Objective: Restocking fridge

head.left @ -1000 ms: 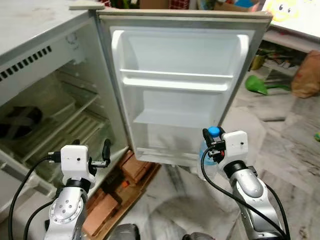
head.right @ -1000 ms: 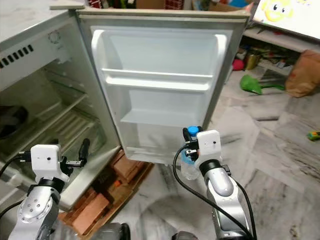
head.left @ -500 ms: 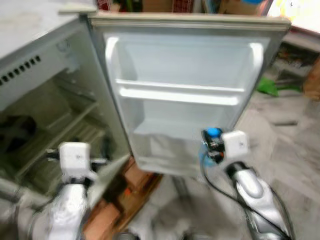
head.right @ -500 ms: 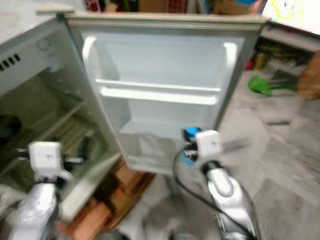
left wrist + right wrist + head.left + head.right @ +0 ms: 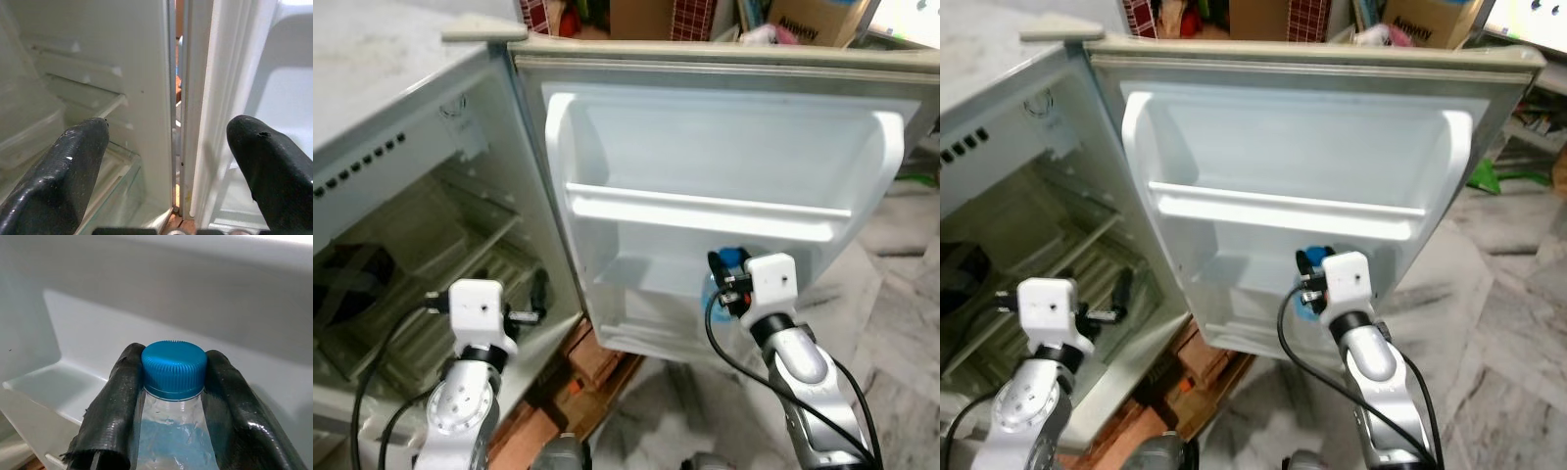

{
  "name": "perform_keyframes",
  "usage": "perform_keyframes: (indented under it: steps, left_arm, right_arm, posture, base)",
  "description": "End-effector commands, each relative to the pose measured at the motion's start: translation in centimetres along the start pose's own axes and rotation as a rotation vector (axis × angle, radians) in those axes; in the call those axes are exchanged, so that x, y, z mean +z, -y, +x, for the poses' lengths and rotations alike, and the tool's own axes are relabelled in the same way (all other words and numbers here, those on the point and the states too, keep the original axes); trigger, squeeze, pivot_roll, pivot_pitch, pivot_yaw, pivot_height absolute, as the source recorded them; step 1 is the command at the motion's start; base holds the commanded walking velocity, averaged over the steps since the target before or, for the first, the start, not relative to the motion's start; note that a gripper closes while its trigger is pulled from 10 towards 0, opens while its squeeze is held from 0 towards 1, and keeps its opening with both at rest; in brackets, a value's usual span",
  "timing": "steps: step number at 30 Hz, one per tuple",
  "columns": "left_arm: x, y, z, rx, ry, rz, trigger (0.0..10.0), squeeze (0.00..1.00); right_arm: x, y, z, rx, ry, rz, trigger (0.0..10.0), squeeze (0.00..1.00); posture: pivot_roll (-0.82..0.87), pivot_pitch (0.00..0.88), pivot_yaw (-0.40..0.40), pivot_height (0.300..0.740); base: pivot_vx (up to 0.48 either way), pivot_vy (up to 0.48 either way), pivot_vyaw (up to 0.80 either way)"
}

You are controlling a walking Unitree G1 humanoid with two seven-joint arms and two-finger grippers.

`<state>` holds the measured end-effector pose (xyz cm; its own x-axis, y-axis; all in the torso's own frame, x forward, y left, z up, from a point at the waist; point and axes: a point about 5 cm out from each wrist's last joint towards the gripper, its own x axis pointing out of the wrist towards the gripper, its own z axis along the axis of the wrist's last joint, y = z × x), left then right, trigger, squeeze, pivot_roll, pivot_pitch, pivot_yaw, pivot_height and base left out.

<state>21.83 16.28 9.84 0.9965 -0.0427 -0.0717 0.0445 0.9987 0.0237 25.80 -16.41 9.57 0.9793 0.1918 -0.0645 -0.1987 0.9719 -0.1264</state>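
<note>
The fridge [image 5: 401, 147] stands open, its door [image 5: 724, 196] swung wide and facing the robot. The door's white inner liner has an upper shelf rail [image 5: 705, 208] running across it and a lower bin [image 5: 646, 279] below.

The right gripper [image 5: 173, 396] is clamped on a bottle [image 5: 171, 440] — a clear plastic one with a ribbed blue cap [image 5: 174, 368]. The two black fingers [image 5: 115, 406] press against the neck from either side, just under and beside the cap, and the bottle stands upright between them. In the head views the cap [image 5: 732, 259] shows just beside the wrist's white camera block, held up in front of the lower bin, under the shelf rail. Whether the bottle's base rests on the bin floor or hangs clear of it cannot be told; the arm hides it.

The left gripper [image 5: 171, 147] hangs low by the fridge's front edge with its fingers [image 5: 73, 161] spread wide apart, nothing between them. It looks along the seam where the cabinet wall meets the hinged door (a thin strip of brown shows through the gap). Inside the cabinet, pale wire shelves [image 5: 460, 245] and a clear drawer [image 5: 29, 127] can be made out.

Under the door, reddish bricks [image 5: 597, 362] lie on a wooden pallet. Boxes [image 5: 803, 20] stand behind the fridge top.
</note>
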Motion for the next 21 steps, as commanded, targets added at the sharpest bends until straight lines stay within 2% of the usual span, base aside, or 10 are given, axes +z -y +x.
perform_keyframes:
  steps: [1, 13, 21]
  left_arm:
    - [-0.26, -0.41, -0.23, 0.010, -0.021, 0.017, 10.0, 0.00]
    - [-0.08, -0.44, 0.14, 0.032, -0.010, 0.038, 10.0, 0.00]
    - [-0.11, -0.11, 0.29, -0.002, -0.021, 0.023, 10.0, 0.00]
  right_arm:
    - [0.63, -0.33, 0.27, 0.016, 0.032, 0.006, 10.0, 0.00]
    - [0.73, -0.44, 0.71, 0.019, 0.041, 0.003, 10.0, 0.00]
    - [0.91, -0.41, 1.05, 0.016, 0.047, -0.004, 10.0, 0.00]
  posture:
    - [0.08, 0.118, 0.019, 0.725]
    - [0.09, 0.114, 0.019, 0.645]
    - [0.08, 0.118, 0.022, 0.645]
  base:
    - [0.000, 0.000, 0.00]
    - [0.000, 0.000, 0.00]
    - [0.000, 0.000, 0.00]
